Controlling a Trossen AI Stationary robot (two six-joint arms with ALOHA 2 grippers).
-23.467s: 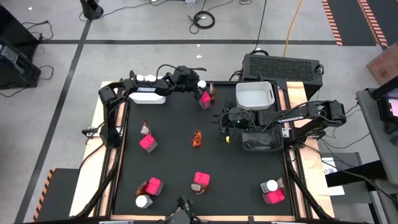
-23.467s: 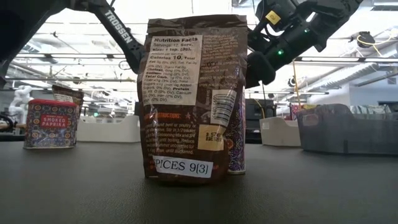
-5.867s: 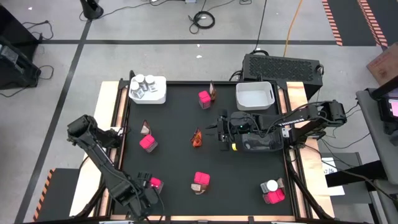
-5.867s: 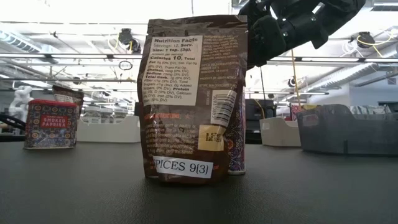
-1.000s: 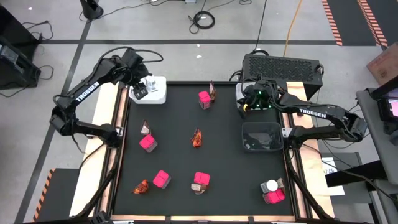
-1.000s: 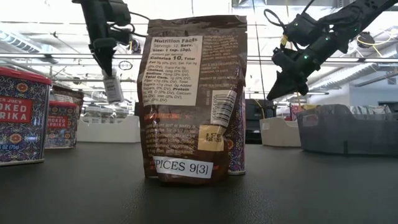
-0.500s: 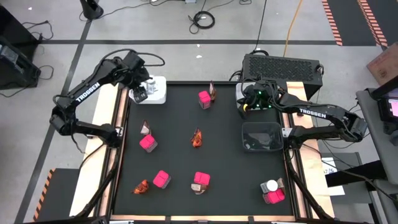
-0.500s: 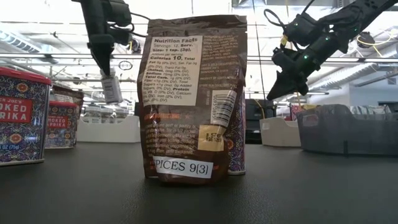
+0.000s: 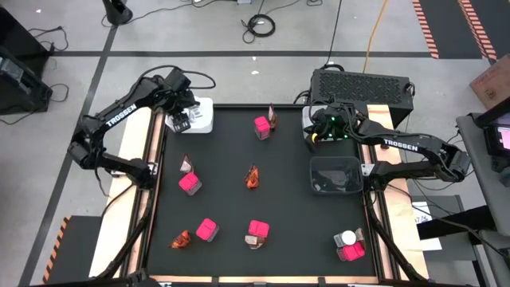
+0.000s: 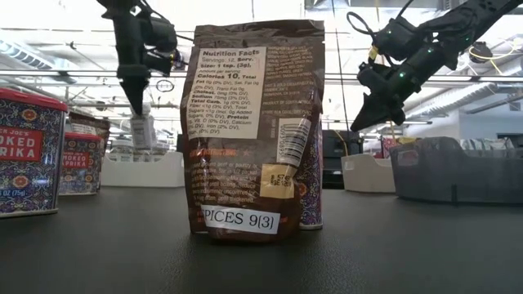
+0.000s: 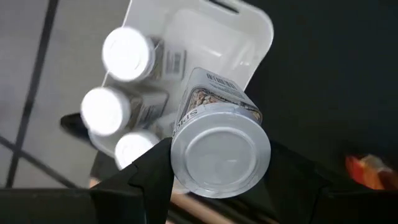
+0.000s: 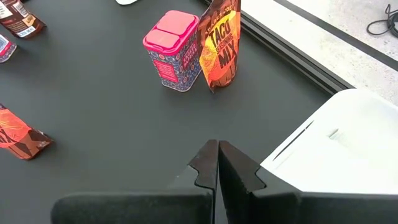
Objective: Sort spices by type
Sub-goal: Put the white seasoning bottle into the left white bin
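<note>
My left gripper [image 9: 182, 121] is shut on a clear white-capped jar [image 10: 140, 131] above the white bin [image 9: 201, 116] at the table's far left, where three more jars [image 11: 118, 109] stand. My right gripper [image 12: 217, 163] is shut and empty beside the far-right white bin [image 12: 348, 137]. Pink cube boxes [image 9: 190, 182], orange-brown sachets [image 9: 253, 177] and one jar [image 9: 347, 238] stand scattered on the black mat. One pink box [image 12: 173, 57] and a sachet [image 12: 221, 43] stand together at the far middle. My left gripper pinches the jar between its two fingers, one on each side of its cap end [image 11: 219, 151]. The fingers [image 10: 133, 96] come from above, pointing down. The jar hangs upright below them, over the white bin; whether it touches the bin, I cannot tell.
A dark bin [image 9: 333, 175] stands at the right, nearer than the white one. A big brown sachet [image 10: 257, 126] stands close in front of the low camera. Bare mat lies in the middle between the scattered items.
My left gripper has gone down and a little toward the table's near edge with the jar, which now hangs lower over the white bin, still upright.
</note>
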